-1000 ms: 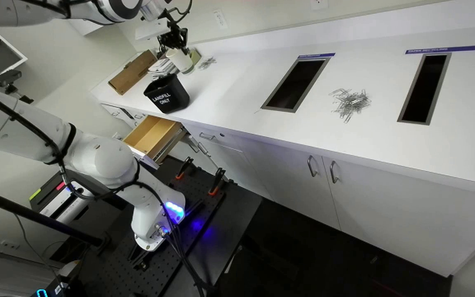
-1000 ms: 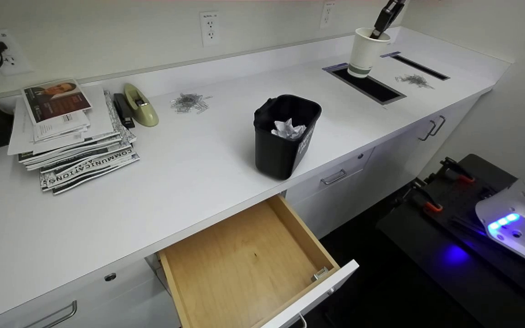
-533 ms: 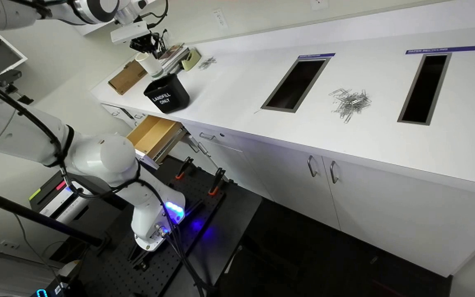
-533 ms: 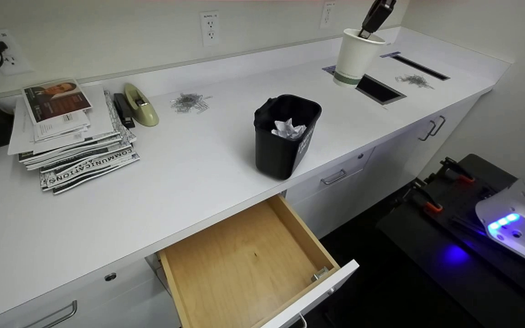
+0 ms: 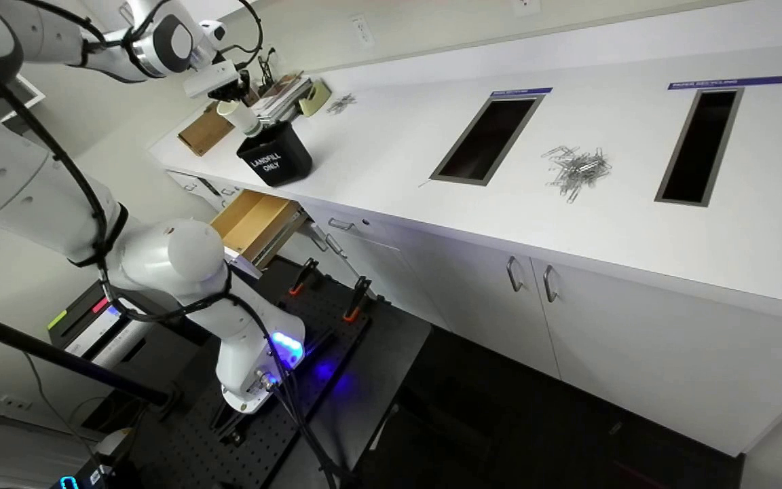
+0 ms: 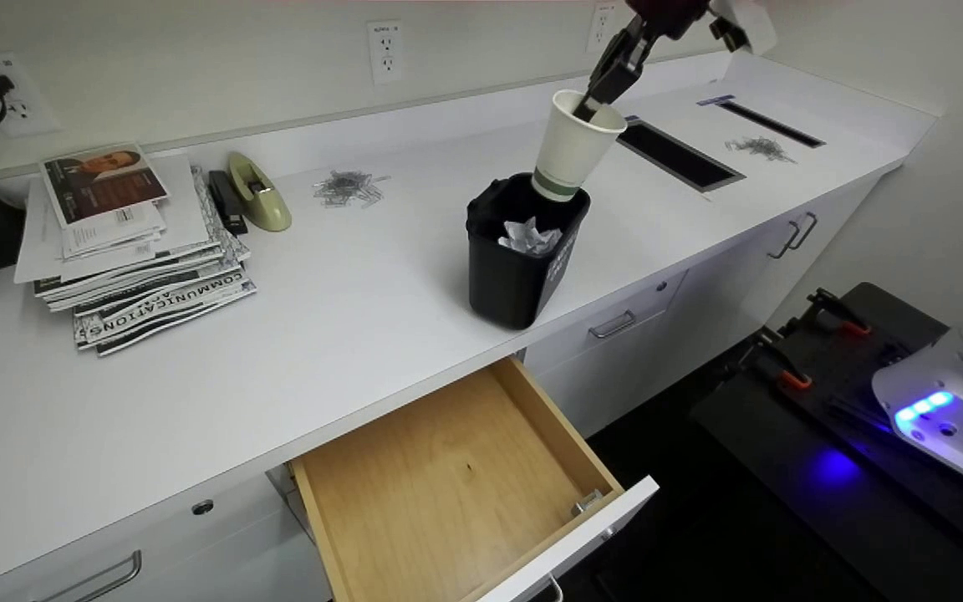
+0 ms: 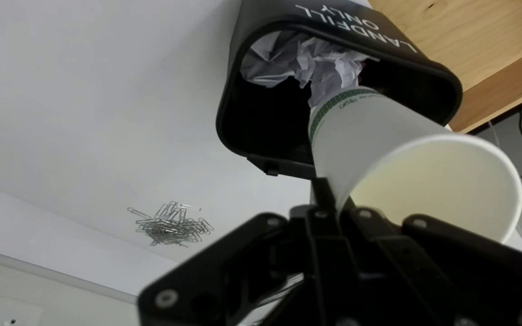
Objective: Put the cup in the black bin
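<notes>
Clamped on the wall of a white paper cup [image 7: 374,131], the end effector [image 7: 337,203] has one finger inside the cup and the other finger outside it. This cup is tilted: its mouth is turned up toward the end effector, and its base, which bears a green band, is the lowest part. With respect to the black bin [image 6: 502,280], the cup is directly at the opening; whether its base is above or below the rim of the bin, I cannot tell.

The bin stands upright near the front edge of the white surface [image 6: 348,309] and carries the words "LANDFILL ONLY", which can be read in an exterior view and in the wrist view. Crumpled white paper [image 6: 529,237] lies inside the bin, and in the wrist view the base of the cup hides a part of it.

In an exterior view, a heap of paper clips [image 6: 348,190] is to the left of the bin and farther back. Farther to the left of the bin are a yellow-green tape dispenser [image 6: 257,196], a black stapler [image 6: 227,203] just beside it, and a stack of magazines [image 6: 139,251]. On the right of the bin, two dark slots [image 6: 690,163] are set in the surface, with a second heap of paper clips [image 6: 761,149] between them. Below the bin, a drawer [image 6: 448,485] is pulled out.
</notes>
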`<state>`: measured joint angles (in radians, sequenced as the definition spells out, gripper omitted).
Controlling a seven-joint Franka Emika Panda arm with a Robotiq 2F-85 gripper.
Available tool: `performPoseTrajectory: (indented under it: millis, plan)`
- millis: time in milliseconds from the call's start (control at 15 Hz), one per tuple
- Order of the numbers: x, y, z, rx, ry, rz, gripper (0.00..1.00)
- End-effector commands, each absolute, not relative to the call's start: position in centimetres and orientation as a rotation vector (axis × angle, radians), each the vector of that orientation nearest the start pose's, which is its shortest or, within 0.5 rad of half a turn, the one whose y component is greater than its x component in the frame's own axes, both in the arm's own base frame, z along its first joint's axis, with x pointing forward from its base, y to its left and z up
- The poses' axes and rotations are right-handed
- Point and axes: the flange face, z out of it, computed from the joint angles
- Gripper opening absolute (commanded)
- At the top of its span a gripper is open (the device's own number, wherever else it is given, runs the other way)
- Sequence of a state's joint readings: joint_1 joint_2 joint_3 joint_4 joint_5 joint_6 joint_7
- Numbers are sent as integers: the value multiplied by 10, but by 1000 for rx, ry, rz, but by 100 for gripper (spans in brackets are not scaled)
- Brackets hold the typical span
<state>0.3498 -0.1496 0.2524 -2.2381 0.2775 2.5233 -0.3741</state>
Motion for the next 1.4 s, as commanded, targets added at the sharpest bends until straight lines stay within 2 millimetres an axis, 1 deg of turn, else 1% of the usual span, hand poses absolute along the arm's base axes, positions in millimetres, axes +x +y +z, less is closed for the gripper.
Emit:
performPoseTrajectory:
  millis: [0, 133, 200, 267, 333, 400, 533, 667, 800, 867, 933, 1133, 1267, 1333]
  plan:
    - [455, 329, 452, -2677, -1093, -653, 1]
    - [459, 335, 438, -2707, -1101, -661, 1]
    - [461, 337, 432, -2723, -1104, -656, 28]
    - [463, 339, 428, -2735, -1106, -651, 29]
    - [465, 340, 426, -2746, -1103, -649, 34]
    - [466, 342, 426, -2752, -1102, -646, 43]
    - [468, 343, 429, -2755, -1099, -649, 58]
    - [468, 342, 438, -2755, -1089, -659, 73]
    - [468, 338, 453, -2753, -1079, -672, 87]
    - [468, 335, 461, -2753, -1073, -686, 95]
    - [467, 330, 471, -2753, -1062, -711, 99]
    - [464, 312, 498, -2767, -1023, -733, 100]
    - [459, 296, 516, -2791, -1003, -674, 100]
    - [456, 286, 523, -2810, -1000, -603, 100]
